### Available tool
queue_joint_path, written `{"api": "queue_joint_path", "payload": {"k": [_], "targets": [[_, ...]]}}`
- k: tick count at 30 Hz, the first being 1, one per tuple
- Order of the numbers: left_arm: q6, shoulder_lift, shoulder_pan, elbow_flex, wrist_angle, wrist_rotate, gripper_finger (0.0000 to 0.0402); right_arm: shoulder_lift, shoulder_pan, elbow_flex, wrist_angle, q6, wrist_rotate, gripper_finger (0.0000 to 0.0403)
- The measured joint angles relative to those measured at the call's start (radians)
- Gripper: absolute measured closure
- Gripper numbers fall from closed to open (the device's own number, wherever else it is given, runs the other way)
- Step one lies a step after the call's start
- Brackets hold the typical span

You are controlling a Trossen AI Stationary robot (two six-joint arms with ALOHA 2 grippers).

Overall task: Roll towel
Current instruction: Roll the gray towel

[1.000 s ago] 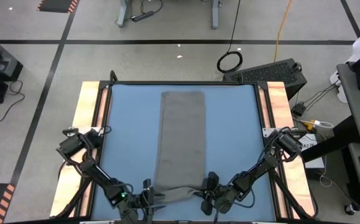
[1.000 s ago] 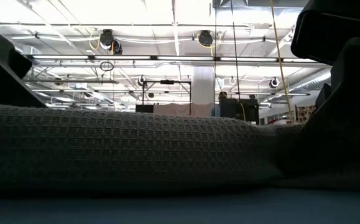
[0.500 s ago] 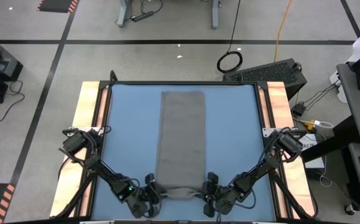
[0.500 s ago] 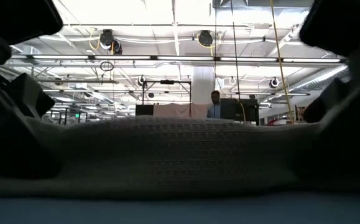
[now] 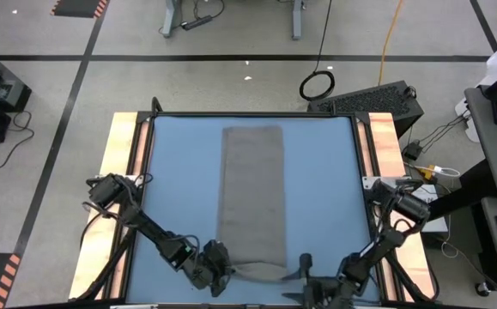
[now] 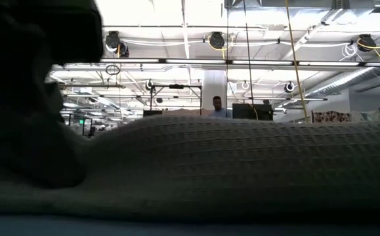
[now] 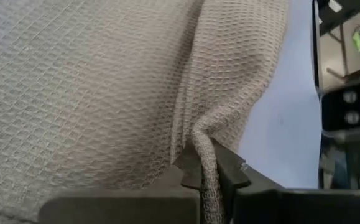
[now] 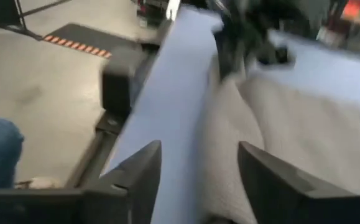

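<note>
Towel [image 5: 251, 202] lay as one long grey strip down the middle of the blue surface [image 5: 325, 197], its far end flat and its near end bunched into a low fold at the surface's near edge. At the near left corner of that fold sat the left gripper [image 5: 216, 268], its jaws closed tight on a pinched ridge of the waffle-weave cloth, as the left wrist view showed plainly. The right gripper [image 5: 304, 276] sat just off the fold's near right corner, jaws standing apart with nothing between them, the fold's edge lying just ahead of its fingertips [image 8: 143, 163].

Only one corner was therefore held, so the first turn of the roll looked barely begun. To do this step well, the right side would likely need to take the matching corner at the same distance along the towel as the left, so both corners could lift and travel together toward the towel's far end. An uneven start would probably skew the roll into a cone. Keeping the turn tight and low against the cloth should help.

Counted: one towel, two arms, two grippers, one surface.
</note>
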Motion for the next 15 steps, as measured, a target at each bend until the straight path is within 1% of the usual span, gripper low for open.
{"api": "queue_joint_path", "payload": {"k": [2, 4, 10, 15], "targets": [[-0.025, -0.001, 0.023, 0.0, 0.002, 0.037, 0.0395, 0.018, 0.021, 0.001, 0.041, -0.062, 0.044, 0.018], [-0.03, -0.002, 0.04, 0.0, 0.003, 0.076, 0.0394, 0.041, 0.028, 0.001, 0.062, -0.09, 0.059, 0.0169], [-0.039, -0.003, 0.078, 0.0, 0.007, 0.164, 0.0392, 0.107, -0.003, 0.0, 0.078, -0.093, 0.073, 0.0172], [-0.056, -0.003, 0.087, 0.0, 0.007, 0.184, 0.0392, 0.113, -0.028, 0.001, 0.086, -0.101, 0.065, 0.0174]]}}
